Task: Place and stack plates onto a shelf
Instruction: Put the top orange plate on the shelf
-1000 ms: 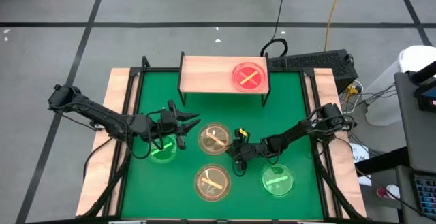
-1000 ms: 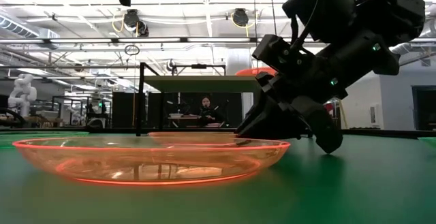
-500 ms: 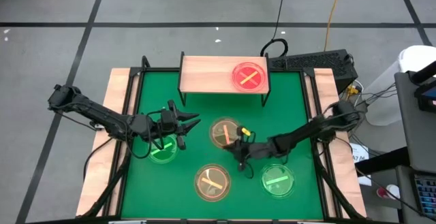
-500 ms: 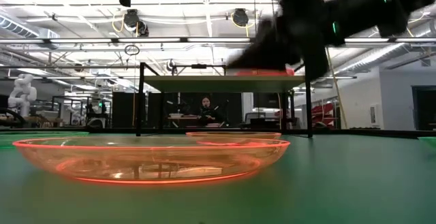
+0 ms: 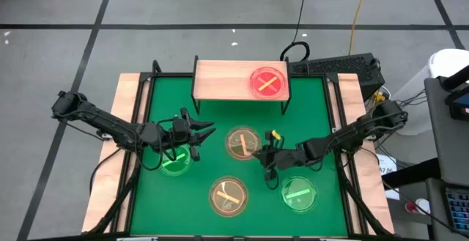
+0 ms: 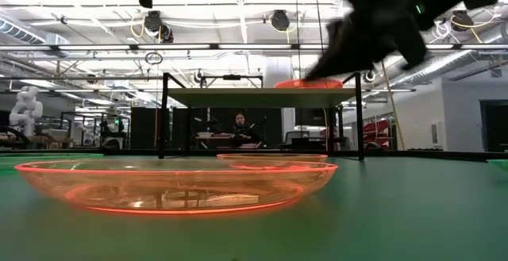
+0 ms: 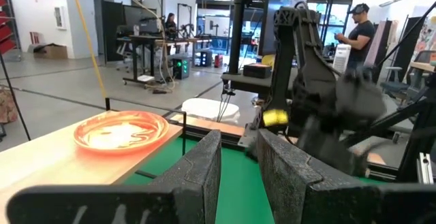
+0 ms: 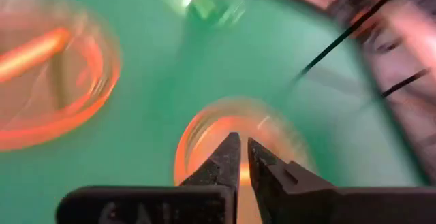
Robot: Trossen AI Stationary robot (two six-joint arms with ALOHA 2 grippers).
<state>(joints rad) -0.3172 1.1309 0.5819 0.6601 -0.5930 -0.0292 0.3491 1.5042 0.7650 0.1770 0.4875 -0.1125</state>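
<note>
Five plates show. A pink plate [image 5: 268, 82] [image 7: 121, 130] sits on the light-wood shelf [image 5: 220, 78] [image 6: 254, 96]. On the green mat lie two amber plates [image 5: 242, 142] [image 5: 229, 197] and two green plates [image 5: 176, 160] [image 5: 298, 195]. My right gripper [image 5: 262, 154] [image 8: 243, 146] is shut and empty. It hangs in the air [image 6: 365, 39] over the right rim of the far amber plate [image 6: 270, 159] [image 8: 238, 132], which rests flat on the mat. My left gripper [image 5: 207, 130] [image 7: 238, 163] is open. It hovers beside the left green plate and points toward the right arm.
The near amber plate [image 6: 175, 186] fills the foreground of the low view. Thin black shelf legs [image 6: 164, 114] [image 6: 359, 122] stand at the mat's far side. Wooden table strips [image 5: 128, 124] flank the mat. Bare mat [image 5: 220, 113] lies between the shelf and the plates. People [image 7: 357, 30] stand in the room beyond.
My right gripper has risen from the far amber plate's right rim up to shelf height and drawn back toward the table's right edge. That plate slid a little toward the far right and now lies flat on the mat.
</note>
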